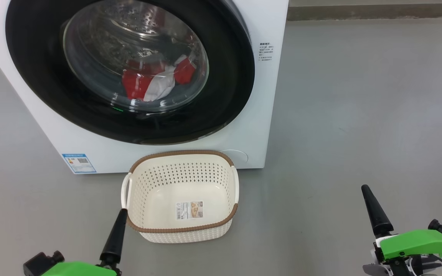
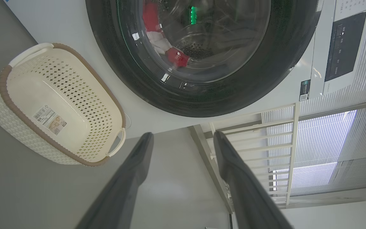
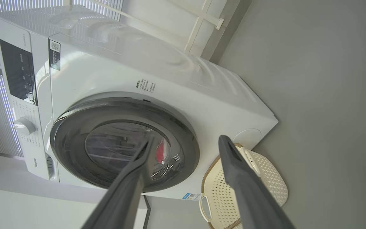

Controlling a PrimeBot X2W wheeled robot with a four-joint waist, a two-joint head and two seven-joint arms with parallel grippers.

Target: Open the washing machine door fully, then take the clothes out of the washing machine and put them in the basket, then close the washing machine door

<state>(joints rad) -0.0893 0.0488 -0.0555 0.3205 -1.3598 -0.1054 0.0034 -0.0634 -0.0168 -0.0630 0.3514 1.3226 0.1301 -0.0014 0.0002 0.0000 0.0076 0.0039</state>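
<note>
**Both grippers held spread before a shut washing machine**

Nearest the cameras, the left gripper (image 2: 183,136) was seen with its two dark fingers spread wide and nothing between them. In the head view one of its fingers was seen just beside the near left corner of the basket (image 1: 180,230). The right gripper (image 3: 186,141) was likewise held wide apart and empty, well to the right of the basket, above the grey floor (image 1: 359,115).

The basket was set on the floor just in front of the washing machine (image 1: 267,96), upright, with no clothing in it. A label sticker (image 1: 189,210) with a barcode and a small picture was seen on its inner bottom, but its print was too small to be read.

Beyond it, a blue label (image 1: 79,163) carrying a QR code was fixed at the lower left of the machine's white front. A block of small dark print (image 1: 266,51) was placed beside the door's upper right. Neither could be read.

The washing machine door (image 1: 228,76) was seen shut against the front. Through its glass the clothes (image 1: 144,82), red and white, were seen bunched low in the steel drum.

Farthest up the machine, a dark control panel (image 3: 19,73), a white dial (image 3: 25,126) and a QR sticker (image 3: 55,54) were shown. A small brand word near the panel's end could not be made out.
</note>
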